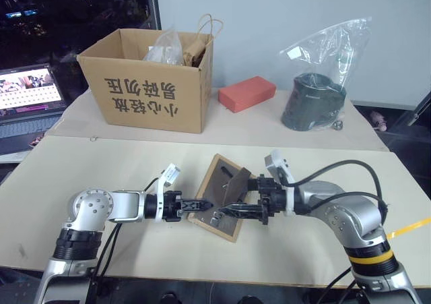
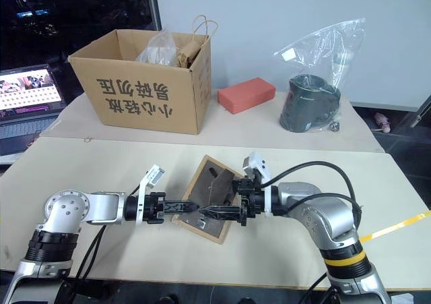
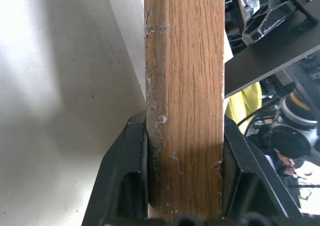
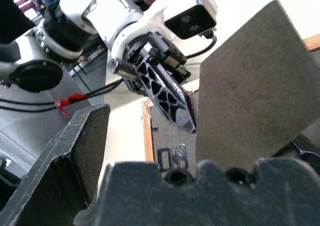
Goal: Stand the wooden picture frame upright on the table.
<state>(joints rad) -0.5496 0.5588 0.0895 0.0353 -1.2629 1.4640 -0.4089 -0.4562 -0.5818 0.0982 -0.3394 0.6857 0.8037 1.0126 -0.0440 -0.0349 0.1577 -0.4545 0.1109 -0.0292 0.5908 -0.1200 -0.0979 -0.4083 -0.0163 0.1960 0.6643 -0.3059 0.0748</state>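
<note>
The wooden picture frame [image 1: 217,183] is tilted over the near middle of the table [image 1: 101,169], dark back panel up, its hinged stand [image 1: 237,181] swung out. My left gripper [image 1: 196,205] is shut on the frame's left edge; the left wrist view shows the light-wood edge [image 3: 185,110] clamped between both fingers [image 3: 125,176]. My right gripper [image 1: 234,197] comes in from the right, open wide. The grey stand flap [image 4: 250,95] sits between its fingers [image 4: 75,156] with a gap on one side. I cannot tell whether the frame's lower edge touches the table.
A cardboard box [image 1: 151,78] holding bags stands at the back left. A red block [image 1: 246,93] and a plastic bag around a dark object [image 1: 316,95] lie at the back. A laptop [image 1: 27,95] sits off the left side. Yellow tape [image 1: 411,228] marks the right edge.
</note>
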